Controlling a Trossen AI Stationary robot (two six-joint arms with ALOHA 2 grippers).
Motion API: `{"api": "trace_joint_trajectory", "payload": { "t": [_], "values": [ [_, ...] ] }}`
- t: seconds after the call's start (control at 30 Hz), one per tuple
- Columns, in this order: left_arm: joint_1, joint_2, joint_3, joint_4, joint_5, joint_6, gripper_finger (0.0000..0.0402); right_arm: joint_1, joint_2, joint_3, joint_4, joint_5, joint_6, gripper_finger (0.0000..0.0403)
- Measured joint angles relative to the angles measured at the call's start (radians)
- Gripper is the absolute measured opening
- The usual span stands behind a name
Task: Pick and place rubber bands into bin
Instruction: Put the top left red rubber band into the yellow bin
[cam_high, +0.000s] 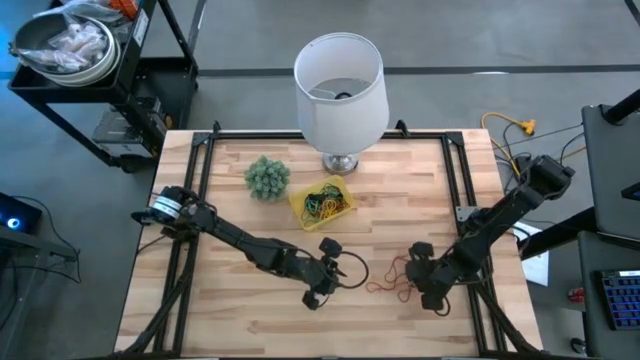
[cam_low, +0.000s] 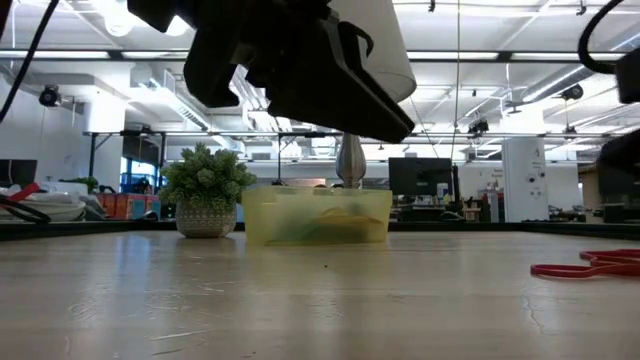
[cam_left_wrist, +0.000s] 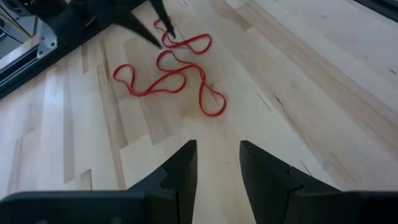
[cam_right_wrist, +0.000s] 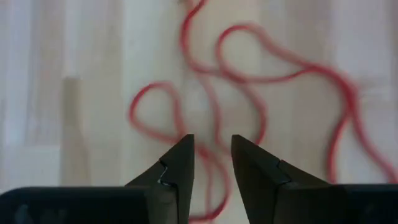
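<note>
A tangle of red rubber bands (cam_high: 388, 282) lies flat on the wooden table between my two grippers. My left gripper (cam_left_wrist: 217, 155) stands open a short way left of the tangle (cam_left_wrist: 171, 78), with nothing between its fingers. My right gripper (cam_right_wrist: 211, 146) is open and points steeply down over the tangle's right end, a red strand (cam_right_wrist: 210, 174) running through the gap between its fingertips. The yellow bin (cam_high: 322, 202) holds several green, yellow and dark bands and stands at the far middle of the table, in front of the lamp. My right gripper comes at the red bands from above. One strand (cam_right_wrist: 210, 174) lies between its two fingertips. I cannot tell whether the tips touch the bands or the table. The bands lie slack on the wood.
A white lamp (cam_high: 340, 90) stands at the far edge behind the bin. A fuzzy green ball plant (cam_high: 267, 178) sits left of the bin. Bare wood (cam_high: 250, 320) stretches along the near edge. Black rails (cam_high: 458, 190) frame the table's sides.
</note>
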Motion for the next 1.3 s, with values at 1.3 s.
{"api": "trace_joint_trajectory", "payload": {
  "t": [1.3],
  "values": [
    [-0.022, -0.003, -0.024, -0.051, 0.0, -0.065, 0.0105, -0.057, 0.188, 0.157, -0.042, 0.281, -0.221, 0.0008]
  ]
}}
